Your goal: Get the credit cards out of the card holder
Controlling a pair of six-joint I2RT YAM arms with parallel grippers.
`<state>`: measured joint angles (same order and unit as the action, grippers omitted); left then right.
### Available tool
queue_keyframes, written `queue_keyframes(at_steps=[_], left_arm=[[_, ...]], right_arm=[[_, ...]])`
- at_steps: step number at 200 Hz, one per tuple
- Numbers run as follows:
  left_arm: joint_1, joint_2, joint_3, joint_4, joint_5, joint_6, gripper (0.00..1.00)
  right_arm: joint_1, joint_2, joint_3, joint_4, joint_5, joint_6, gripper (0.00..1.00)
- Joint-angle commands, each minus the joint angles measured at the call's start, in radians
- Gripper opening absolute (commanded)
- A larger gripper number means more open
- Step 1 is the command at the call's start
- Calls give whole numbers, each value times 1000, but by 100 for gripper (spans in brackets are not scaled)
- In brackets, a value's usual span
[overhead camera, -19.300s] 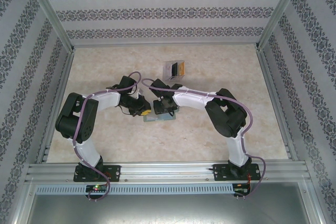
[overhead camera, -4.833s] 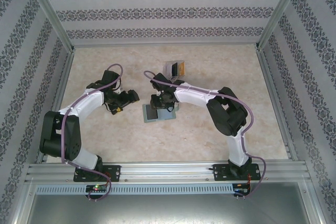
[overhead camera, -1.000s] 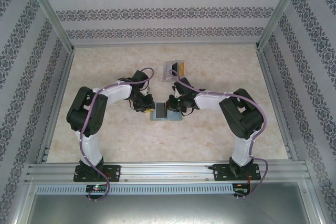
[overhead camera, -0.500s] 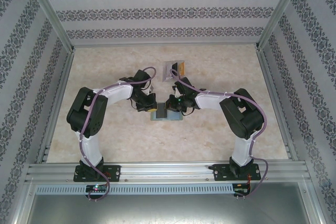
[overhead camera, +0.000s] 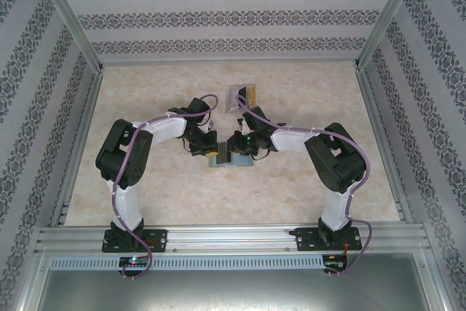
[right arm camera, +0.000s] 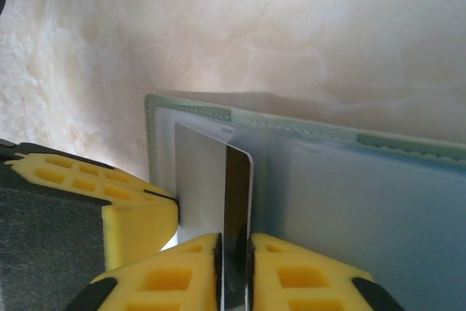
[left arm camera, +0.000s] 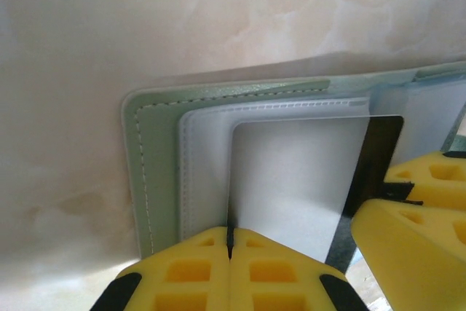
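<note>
1. Grey-green card holder (overhead camera: pixel 240 162) lying open and flat on the table (overhead camera: pixel 182 198), mid-table between both arms; long axis left-right in the top view.
2. Pale card (left arm camera: pixel 291 180) poking out of the pocket in the holder's left half; dark strip along its right side; one card or two overlapped, cannot tell.
3. Left gripper (left arm camera: pixel 229 249) pinched tight on the holder's left half; no gap between pads.
4. Right gripper (right arm camera: pixel 234 256) astride the dark edge; jaws a narrow slit apart; biting or loose, cannot tell.
5. Key geometry: card sticks out of the pocket's right side toward the right claw; stitched closed sides far and left; likely exit sideways to the right; right arm better placed for the pull.
6. Risk: soft holder dragging along with the card unless pinned.
</note>
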<state>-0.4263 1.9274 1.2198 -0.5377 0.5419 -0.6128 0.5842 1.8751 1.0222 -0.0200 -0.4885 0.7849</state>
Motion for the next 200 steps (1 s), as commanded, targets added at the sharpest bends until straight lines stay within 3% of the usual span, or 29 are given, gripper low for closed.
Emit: queue_keyframes(at_steps=[1, 38, 85, 145, 178, 200], left_arm=[[-9, 36, -6, -36, -40, 18, 5], [-10, 26, -2, -46, -55, 16, 8], [-9, 29, 0, -63, -84, 6, 15], [-10, 0, 22, -64, -89, -10, 15], [-4, -126, 75, -72, -108, -19, 32], [3, -208, 54, 3, -40, -43, 47]], right_arm=[[3, 17, -4, 35, -49, -6, 14], [-8, -13, -25, 21, 0, -12, 6], [-51, -85, -69, -22, 72, -58, 4], [-76, -202, -104, -36, 120, -119, 0], [-102, -287, -120, 45, 31, -145, 0], [-133, -298, -108, 109, -94, -123, 0]])
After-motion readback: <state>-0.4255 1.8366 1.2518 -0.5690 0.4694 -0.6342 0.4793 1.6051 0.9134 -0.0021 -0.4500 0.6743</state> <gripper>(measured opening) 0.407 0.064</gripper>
